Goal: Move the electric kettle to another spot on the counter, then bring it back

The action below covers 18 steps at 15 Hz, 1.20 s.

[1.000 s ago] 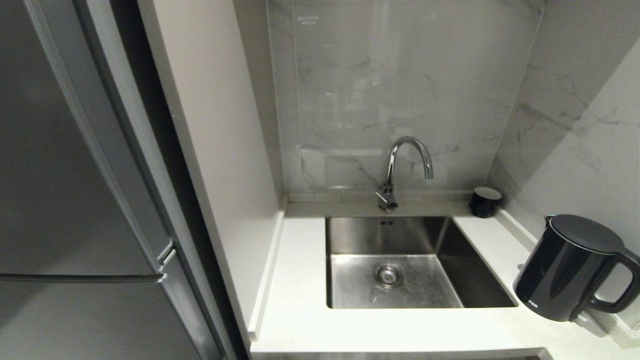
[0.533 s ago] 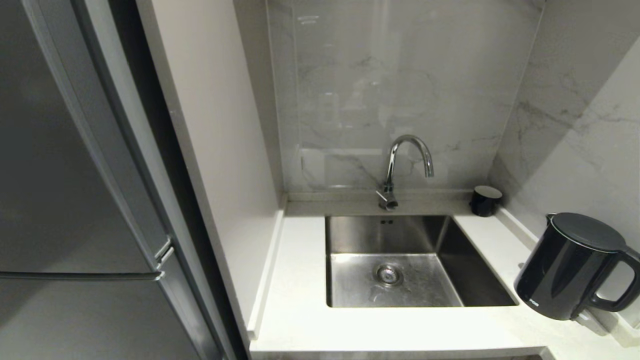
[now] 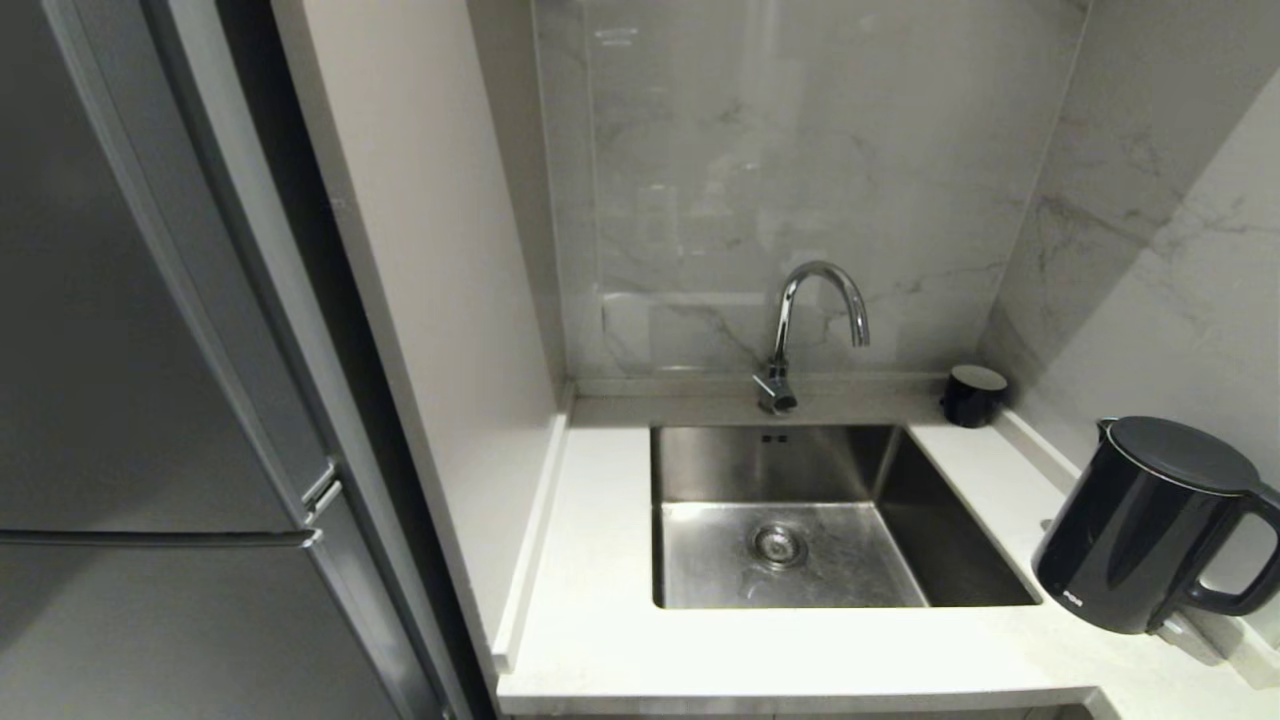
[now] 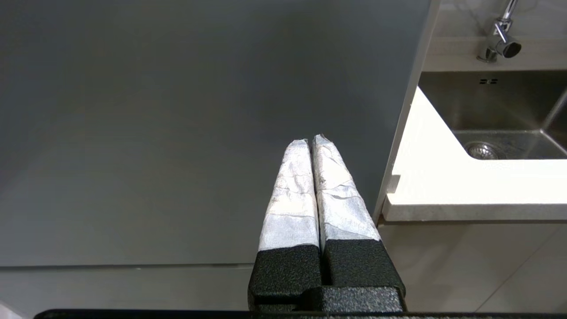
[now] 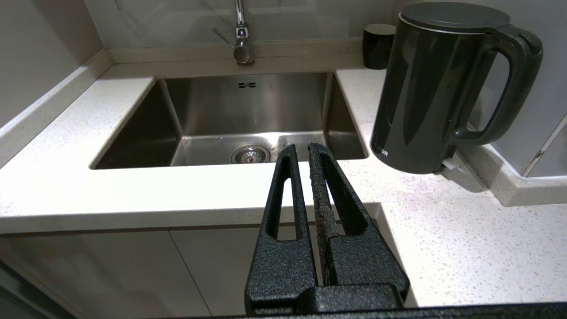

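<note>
The electric kettle [image 5: 423,93] stands upright on the counter [image 5: 465,248] right of the sink [image 5: 248,115], handle outward, nearer the right gripper [image 5: 301,150] than the left gripper [image 4: 311,142], both with fingers together, empty.

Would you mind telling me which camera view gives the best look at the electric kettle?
The right wrist view: the electric kettle shows whole and near, with lid, loop handle and white lettering. The head view has it smaller, at the right edge, its handle partly cut off. The left wrist view does not show it.
</note>
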Tool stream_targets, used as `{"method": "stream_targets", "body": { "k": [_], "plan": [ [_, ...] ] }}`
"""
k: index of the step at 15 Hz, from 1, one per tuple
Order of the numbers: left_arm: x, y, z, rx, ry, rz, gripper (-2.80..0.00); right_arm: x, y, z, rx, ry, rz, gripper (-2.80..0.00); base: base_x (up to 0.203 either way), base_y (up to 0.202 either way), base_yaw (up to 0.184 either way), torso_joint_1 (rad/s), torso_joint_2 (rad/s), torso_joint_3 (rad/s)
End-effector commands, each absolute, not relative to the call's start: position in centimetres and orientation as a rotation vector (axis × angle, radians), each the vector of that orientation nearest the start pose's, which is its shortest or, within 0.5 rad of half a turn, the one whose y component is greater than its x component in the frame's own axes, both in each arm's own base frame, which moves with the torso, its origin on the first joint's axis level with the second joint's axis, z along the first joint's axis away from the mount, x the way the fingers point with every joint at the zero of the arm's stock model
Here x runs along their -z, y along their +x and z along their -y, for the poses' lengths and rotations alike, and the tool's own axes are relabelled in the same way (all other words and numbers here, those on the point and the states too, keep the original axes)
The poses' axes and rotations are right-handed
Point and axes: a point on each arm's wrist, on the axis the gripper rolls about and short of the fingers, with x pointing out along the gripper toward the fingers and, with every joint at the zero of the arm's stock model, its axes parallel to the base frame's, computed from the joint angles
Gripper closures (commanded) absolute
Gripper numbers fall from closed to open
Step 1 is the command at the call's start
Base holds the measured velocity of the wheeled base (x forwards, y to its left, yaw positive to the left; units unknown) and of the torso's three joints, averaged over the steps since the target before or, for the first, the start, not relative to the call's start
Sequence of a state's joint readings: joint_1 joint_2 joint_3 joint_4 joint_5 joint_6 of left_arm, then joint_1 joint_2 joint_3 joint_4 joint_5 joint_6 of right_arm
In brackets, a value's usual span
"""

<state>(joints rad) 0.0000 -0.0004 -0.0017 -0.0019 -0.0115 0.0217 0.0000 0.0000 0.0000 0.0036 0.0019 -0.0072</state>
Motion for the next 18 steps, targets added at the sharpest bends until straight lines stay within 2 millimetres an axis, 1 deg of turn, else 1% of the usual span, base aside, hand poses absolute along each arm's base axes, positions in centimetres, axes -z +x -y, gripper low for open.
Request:
{"method": "stream_targets", "body": {
  "k": [1,8,18],
  "plan": [
    [-7.61,-2.29,0.03,0.011,0.021,0.003,0.0,-7.5,-2.27,-0.01,-0.003,-0.008,-0.006,0.0,0.0,0.0,0.0,-0.081,0.22,0.128],
    [-7.61,-2.29,0.03,0.012,0.021,0.003,0.0,-7.52,-2.27,-0.01,-0.003,-0.009,-0.005,0.0,0.0,0.0,0.0,-0.102,0.24,0.142],
    [-7.62,-2.29,0.03,0.012,0.022,0.004,0.0,-7.52,-2.27,-0.01,-0.003,-0.006,-0.005,0.0,0.0,0.0,0.0,-0.133,0.33,0.193]
  ]
}}
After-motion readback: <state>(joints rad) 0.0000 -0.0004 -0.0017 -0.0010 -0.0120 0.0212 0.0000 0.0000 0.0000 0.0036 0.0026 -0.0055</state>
